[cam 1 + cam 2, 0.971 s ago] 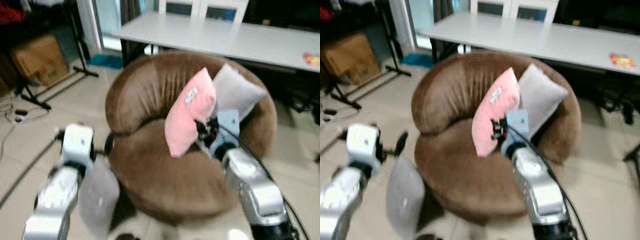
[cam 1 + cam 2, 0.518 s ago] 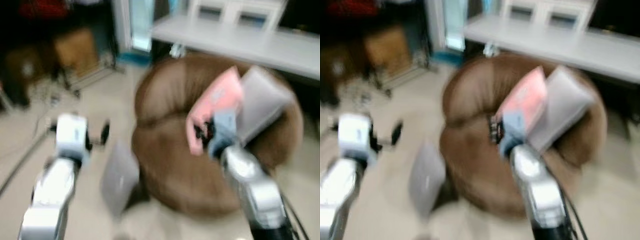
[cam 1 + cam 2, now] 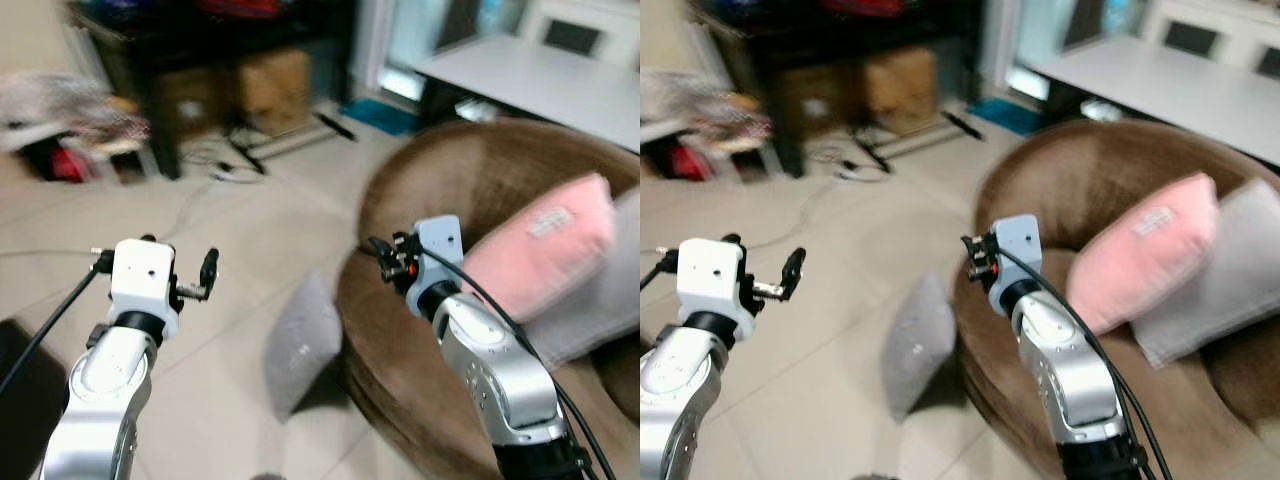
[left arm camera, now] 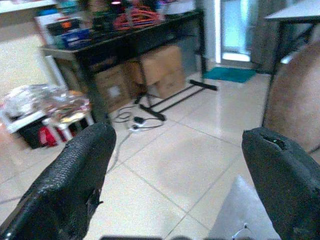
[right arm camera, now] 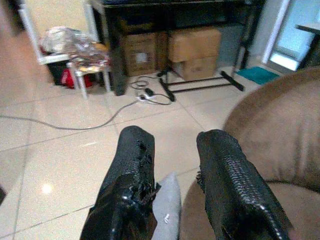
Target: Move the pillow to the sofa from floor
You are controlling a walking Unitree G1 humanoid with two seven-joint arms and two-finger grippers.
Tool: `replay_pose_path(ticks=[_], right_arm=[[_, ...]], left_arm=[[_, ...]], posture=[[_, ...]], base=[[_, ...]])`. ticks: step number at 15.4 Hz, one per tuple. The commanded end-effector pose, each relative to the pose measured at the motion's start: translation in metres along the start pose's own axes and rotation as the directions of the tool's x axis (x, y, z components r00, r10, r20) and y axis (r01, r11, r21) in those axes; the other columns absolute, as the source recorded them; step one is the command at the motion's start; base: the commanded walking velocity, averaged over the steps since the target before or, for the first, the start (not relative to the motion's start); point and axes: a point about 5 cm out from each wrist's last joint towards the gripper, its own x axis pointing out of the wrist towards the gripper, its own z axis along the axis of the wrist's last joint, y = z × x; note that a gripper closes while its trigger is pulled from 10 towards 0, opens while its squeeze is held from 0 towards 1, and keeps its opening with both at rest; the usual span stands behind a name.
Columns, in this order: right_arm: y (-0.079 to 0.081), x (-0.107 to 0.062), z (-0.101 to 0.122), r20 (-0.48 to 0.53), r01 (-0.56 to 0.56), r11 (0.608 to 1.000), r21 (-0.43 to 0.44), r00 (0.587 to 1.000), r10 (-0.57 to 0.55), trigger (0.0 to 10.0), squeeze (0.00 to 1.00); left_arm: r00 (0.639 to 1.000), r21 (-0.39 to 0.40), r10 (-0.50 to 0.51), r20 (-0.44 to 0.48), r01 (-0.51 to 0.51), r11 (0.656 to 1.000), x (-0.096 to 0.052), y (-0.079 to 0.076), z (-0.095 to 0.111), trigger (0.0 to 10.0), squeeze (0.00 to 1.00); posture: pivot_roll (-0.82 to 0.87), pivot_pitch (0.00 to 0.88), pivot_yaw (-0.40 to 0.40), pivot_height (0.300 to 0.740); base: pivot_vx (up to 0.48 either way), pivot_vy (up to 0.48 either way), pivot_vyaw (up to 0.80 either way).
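A grey pillow stands on edge on the tiled floor, leaning against the front of the round brown sofa. My left gripper hovers up and to the left of it, fingers spread wide and empty; the pillow's corner shows low between them in the left wrist view. My right gripper is raised over the sofa's near rim, its fingers a little apart and empty, with the pillow just below them. A pink pillow and another grey pillow lie on the sofa.
A black rack with cardboard boxes stands at the back, with cables trailing over the tiles before it. A small stool with bags is at the far left. A white table stands behind the sofa. Open floor lies left of the pillow.
The camera has swung left, so the sofa now sits on the right and the floor pillow near the middle. Both arms stay raised as before, and the pillows have not moved.
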Motion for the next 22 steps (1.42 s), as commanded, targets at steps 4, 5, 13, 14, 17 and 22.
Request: replay_pose_path(ticks=[4,5,13,14,17,22], right_arm=[[-0.003,-0.002,-0.001,-0.007,0.007,1.000,-0.005,1.000,-0.007,10.0,0.00],[-0.003,-0.002,-0.001,-0.008,0.008,1.000,-0.009,1.000,-0.008,10.0,0.00],[-0.011,-0.002,-0.001,0.004,0.066,0.998,-0.007,0.998,-0.066,10.0,0.00],[-0.012,-0.002,0.000,0.009,0.072,0.997,-0.002,0.997,-0.072,10.0,0.00],[-0.014,-0.002,0.000,0.016,0.089,0.996,-0.009,0.996,-0.089,10.0,0.00],[-0.014,-0.002,-0.002,0.012,0.092,0.996,-0.013,0.996,-0.092,10.0,0.00]], left_arm=[[0.999,-0.001,-0.013,0.034,0.014,1.000,-0.001,-0.002,0.006,10.0,0.00],[0.999,-0.001,-0.014,0.034,0.014,1.000,-0.001,-0.002,0.006,10.0,0.00],[0.999,0.021,-0.022,0.030,0.021,1.000,-0.003,-0.003,0.003,10.0,0.00],[0.999,0.021,-0.022,0.031,0.022,1.000,-0.003,-0.003,0.003,10.0,0.00],[0.999,0.022,-0.029,0.033,0.028,0.999,-0.002,-0.003,0.003,10.0,0.00],[0.999,0.026,-0.040,0.034,0.039,0.999,-0.001,-0.004,0.003,10.0,0.00]], posture=[[-0.06,0.000,-0.012,0.740],[-0.06,0.000,-0.014,0.740],[-0.05,0.000,-0.022,0.740],[-0.05,0.000,-0.023,0.740],[-0.05,0.000,-0.023,0.740],[-0.06,0.000,-0.017,0.740]], base=[[0.316,0.000,0.80],[0.330,0.000,0.80],[0.326,0.000,0.00],[0.326,0.000,0.00],[0.328,0.000,0.00],[0.327,0.000,0.00]])
